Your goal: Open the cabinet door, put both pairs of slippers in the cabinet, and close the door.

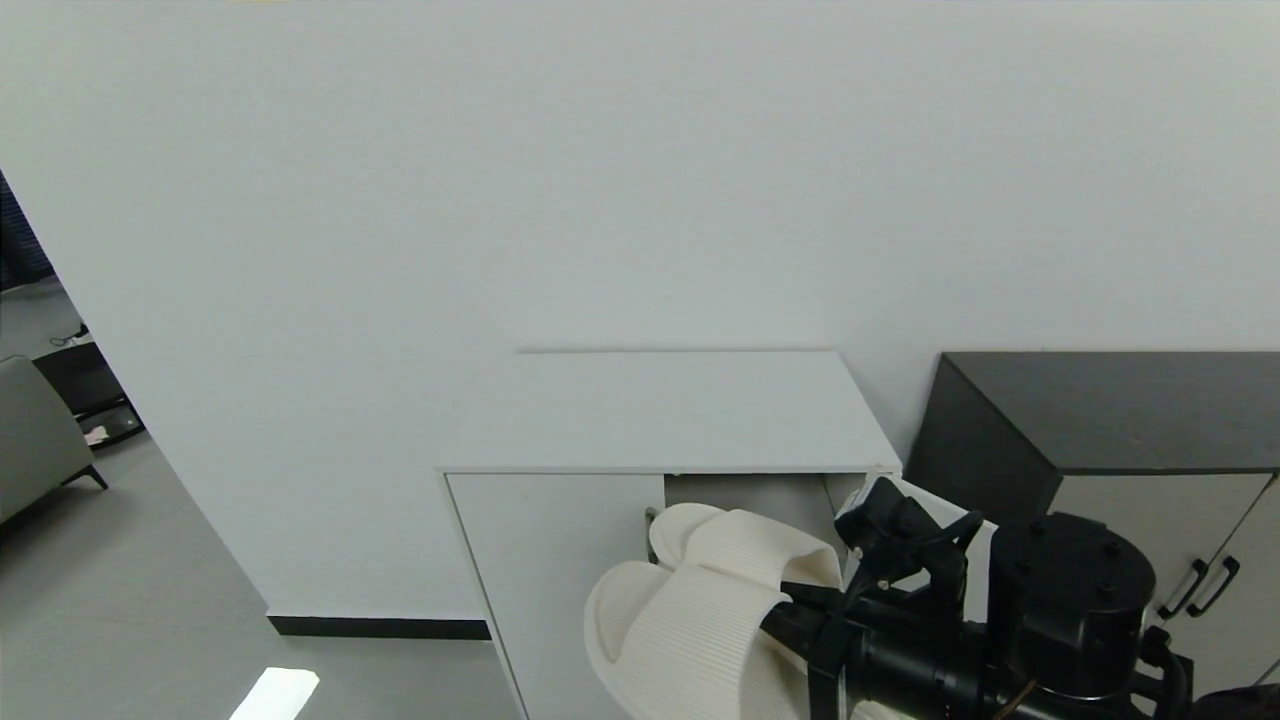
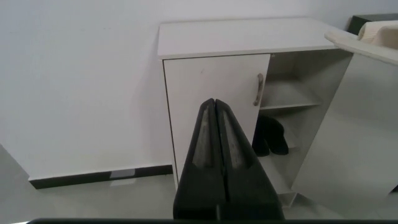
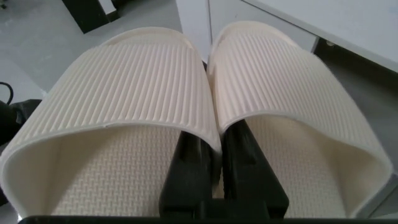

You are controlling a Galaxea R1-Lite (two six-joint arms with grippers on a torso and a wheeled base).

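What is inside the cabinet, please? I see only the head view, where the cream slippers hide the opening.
Observer: A dark pair sits on the lower level, under a shelf.
Operator: Thanks. How are the cream slippers held?
Observer: The right claw is shut on the cream slippers, pinching their inner walls together.
Operator: And the left claw?
Observer: The left claw is shut, holding nothing, facing the closed left door.
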